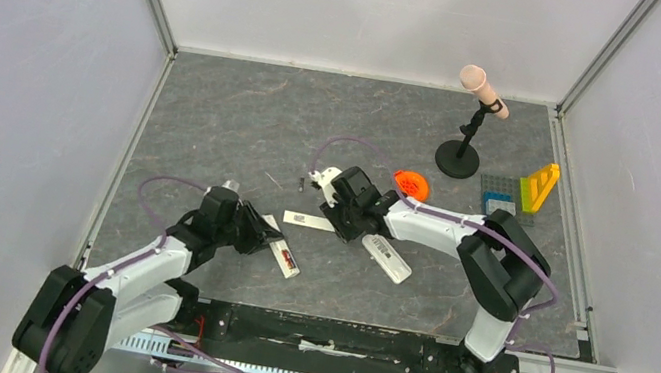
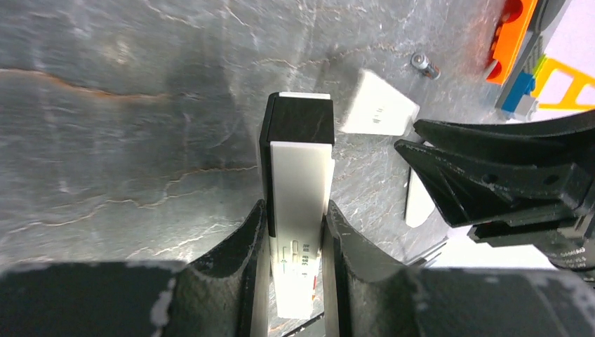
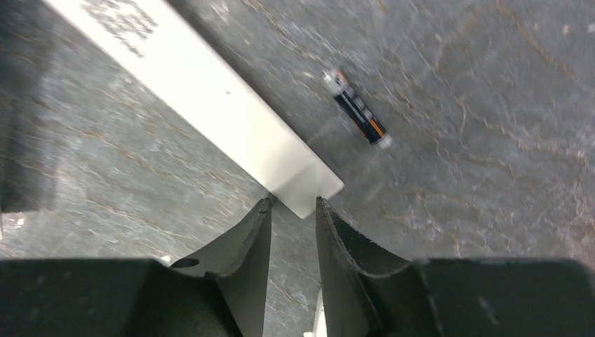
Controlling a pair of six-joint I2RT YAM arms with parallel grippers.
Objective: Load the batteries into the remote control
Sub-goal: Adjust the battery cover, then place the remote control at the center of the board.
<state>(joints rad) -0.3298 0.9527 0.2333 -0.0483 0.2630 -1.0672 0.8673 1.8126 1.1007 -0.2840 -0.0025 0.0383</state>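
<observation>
My left gripper (image 1: 250, 231) is shut on the remote control (image 1: 286, 258), a slim white bar whose dark recess shows red near its end. In the left wrist view the fingers (image 2: 261, 232) clamp its sides (image 2: 300, 161), and its far end is black. My right gripper (image 1: 338, 218) hovers low over the table, narrowly open and empty (image 3: 293, 200). A black-and-orange battery (image 3: 358, 107) lies on the table ahead of it. It is a dark speck in the top view (image 1: 304, 183). In the left wrist view it lies farther off.
A thin white strip with print (image 1: 310, 221) lies between the grippers, its end at my right fingertips (image 3: 210, 105). A white block (image 1: 387, 259) lies right of it. An orange disc (image 1: 411, 182), toy bricks (image 1: 528, 191) and a black stand (image 1: 458, 157) are at the back right.
</observation>
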